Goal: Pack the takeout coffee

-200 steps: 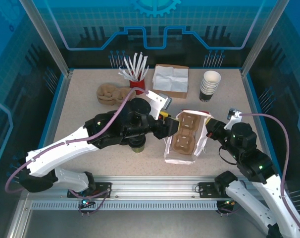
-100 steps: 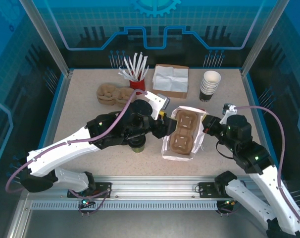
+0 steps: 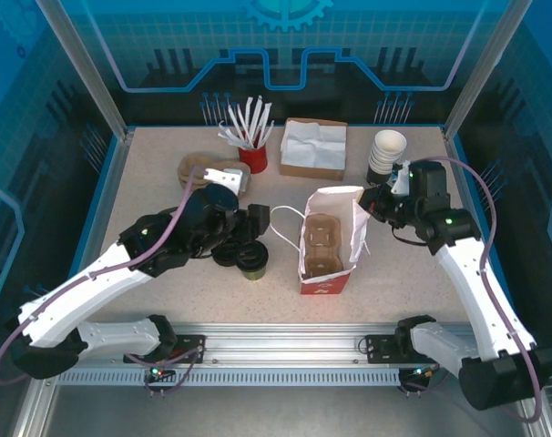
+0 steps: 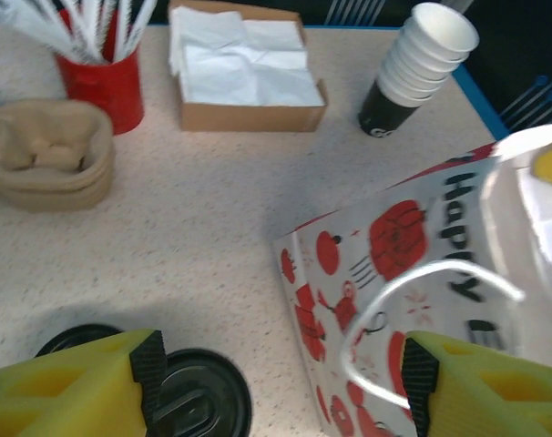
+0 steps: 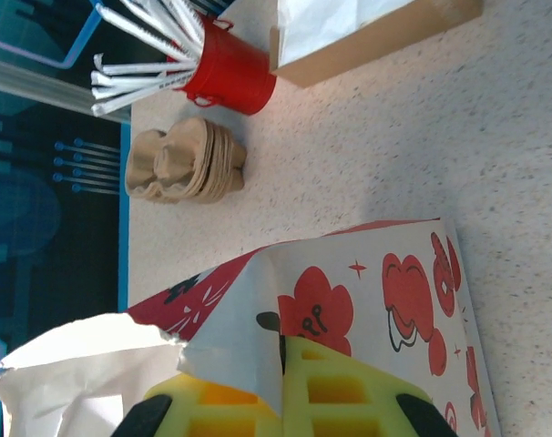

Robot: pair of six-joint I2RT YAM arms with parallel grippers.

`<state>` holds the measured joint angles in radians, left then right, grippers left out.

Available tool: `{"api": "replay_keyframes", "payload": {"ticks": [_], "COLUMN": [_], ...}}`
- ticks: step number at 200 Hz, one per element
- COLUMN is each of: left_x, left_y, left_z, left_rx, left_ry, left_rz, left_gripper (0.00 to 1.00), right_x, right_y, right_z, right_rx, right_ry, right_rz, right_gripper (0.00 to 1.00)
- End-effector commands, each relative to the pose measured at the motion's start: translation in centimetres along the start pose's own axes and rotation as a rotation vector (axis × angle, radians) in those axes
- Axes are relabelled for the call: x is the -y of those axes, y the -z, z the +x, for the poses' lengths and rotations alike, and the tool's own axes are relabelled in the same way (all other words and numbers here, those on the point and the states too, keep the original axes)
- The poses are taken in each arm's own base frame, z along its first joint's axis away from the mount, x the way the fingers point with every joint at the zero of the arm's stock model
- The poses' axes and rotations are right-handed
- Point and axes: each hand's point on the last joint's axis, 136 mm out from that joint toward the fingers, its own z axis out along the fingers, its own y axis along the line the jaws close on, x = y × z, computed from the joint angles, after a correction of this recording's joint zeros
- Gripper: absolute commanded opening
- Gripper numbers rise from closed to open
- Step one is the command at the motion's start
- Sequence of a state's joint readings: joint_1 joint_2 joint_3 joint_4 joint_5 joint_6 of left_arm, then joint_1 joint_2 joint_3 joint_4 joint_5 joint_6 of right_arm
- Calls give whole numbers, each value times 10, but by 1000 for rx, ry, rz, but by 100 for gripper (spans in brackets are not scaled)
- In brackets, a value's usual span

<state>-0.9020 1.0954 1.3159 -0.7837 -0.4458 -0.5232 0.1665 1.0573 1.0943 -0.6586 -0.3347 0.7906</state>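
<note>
Speckled beige table (image 3: pixel 148 209) inside a blue-walled booth. A red-and-white paper bag (image 3: pixel 329 273) stands upright near the middle, mouth open, with a brown cardboard cup carrier (image 3: pixel 320 244) seated inside it.

Coffee cup (image 3: pixel 251 264): on the table at 9 o'clock from the bag, apart from it, upright, black lid on top, olive-green side showing. A stack of black lids (image 3: pixel 228 254) sits just beside it at 10 o'clock.

Left gripper (image 3: pixel 258 220): at 12 o'clock from the cup, jaws spread wide, holding nothing. In the wrist view its fingers (image 4: pixel 85 391) straddle the bag's side and white handle loop (image 4: pixel 422 278).

Right gripper (image 3: pixel 374 202): pressed together on the bag's upper edge at 2 o'clock, pinching the paper.

Handling, as judged: the cup is probably light with thin walls that buckle under a hard squeeze, and it could spill if tilted. Best hold is likely across the side wall, below the top, kept upright.
</note>
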Motion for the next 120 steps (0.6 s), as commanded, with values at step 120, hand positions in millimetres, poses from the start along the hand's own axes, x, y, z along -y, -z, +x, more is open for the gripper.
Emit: {"api": "replay_keyframes", "payload": {"ticks": [120], "left_x": [-52], "left_y": [-50], "left_z": [117], "left_rx": [-292], "left_ry": [-74], "left_rz": [-111], "left_gripper": [93], "right_x": [-8], "right_y": [0], "right_z": [-16], "right_rx": [-66], "right_ry": [149], "right_rz": [39], "right_gripper": [27]}}
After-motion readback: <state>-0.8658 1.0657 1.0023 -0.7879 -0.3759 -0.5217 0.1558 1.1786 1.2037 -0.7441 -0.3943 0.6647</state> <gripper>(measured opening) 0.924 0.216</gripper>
